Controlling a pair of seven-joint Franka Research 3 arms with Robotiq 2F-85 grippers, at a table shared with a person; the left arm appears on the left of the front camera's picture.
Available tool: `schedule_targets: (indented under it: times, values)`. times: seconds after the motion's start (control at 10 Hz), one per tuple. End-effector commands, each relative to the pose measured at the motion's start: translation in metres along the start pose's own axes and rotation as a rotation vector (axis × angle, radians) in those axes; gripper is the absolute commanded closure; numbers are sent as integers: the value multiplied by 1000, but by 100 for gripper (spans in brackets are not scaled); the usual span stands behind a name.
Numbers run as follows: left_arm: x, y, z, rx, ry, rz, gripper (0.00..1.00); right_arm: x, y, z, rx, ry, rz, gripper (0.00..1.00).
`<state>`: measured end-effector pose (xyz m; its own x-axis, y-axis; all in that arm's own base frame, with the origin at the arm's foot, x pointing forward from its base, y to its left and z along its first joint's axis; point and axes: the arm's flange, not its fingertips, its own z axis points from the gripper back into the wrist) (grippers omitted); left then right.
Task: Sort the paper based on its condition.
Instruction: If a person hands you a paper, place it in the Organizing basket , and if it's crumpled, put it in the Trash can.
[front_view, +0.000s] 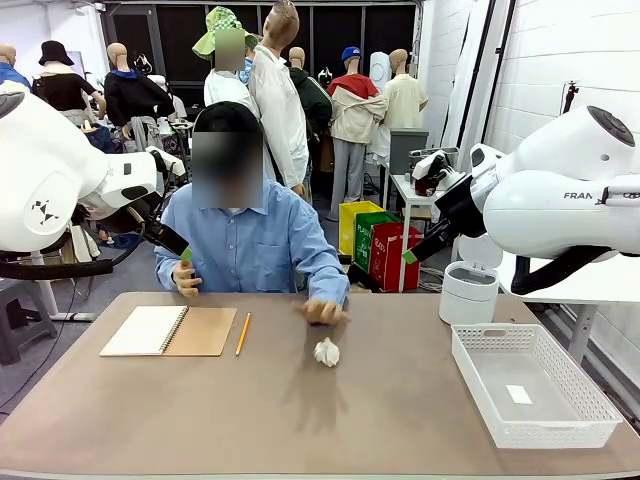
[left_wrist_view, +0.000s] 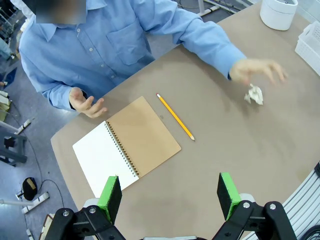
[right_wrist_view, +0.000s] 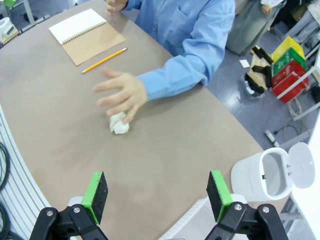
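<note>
A crumpled ball of white paper (front_view: 326, 351) lies mid-table, just in front of the person's hand (front_view: 322, 312); it also shows as the crumpled paper (left_wrist_view: 254, 94) and the paper ball (right_wrist_view: 119, 123). A flat white sheet of paper (front_view: 519, 394) rests in the white mesh basket (front_view: 570, 428). My left gripper (left_wrist_view: 169, 197) hangs open high above the table's left side, over the notebook (left_wrist_view: 127, 145). My right gripper (right_wrist_view: 156, 193) is open too, raised above the table's right part, with nothing between its fingers.
An open spiral notebook (front_view: 170, 331) and a yellow pencil (front_view: 243, 334) lie at the left. A white lidded bin (front_view: 469, 291) stands at the back right beside the basket, lid open (right_wrist_view: 267, 176). The person sits at the far edge, other hand (front_view: 186, 281) raised.
</note>
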<state>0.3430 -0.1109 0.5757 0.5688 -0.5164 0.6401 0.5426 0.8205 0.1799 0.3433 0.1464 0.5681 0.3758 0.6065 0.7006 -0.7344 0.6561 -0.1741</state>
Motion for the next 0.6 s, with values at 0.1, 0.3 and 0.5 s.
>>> schedule_targets:
  times: [0.1,0.3,0.5]
  values:
    - [0,0,1,2,-3,0,0,0,0,0,-2,4,8,0]
    - [0,0,1,2,-3,0,0,0,0,0,-2,4,8,0]
    - [0,0,1,2,-3,0,0,0,0,0,0,0,0,0]
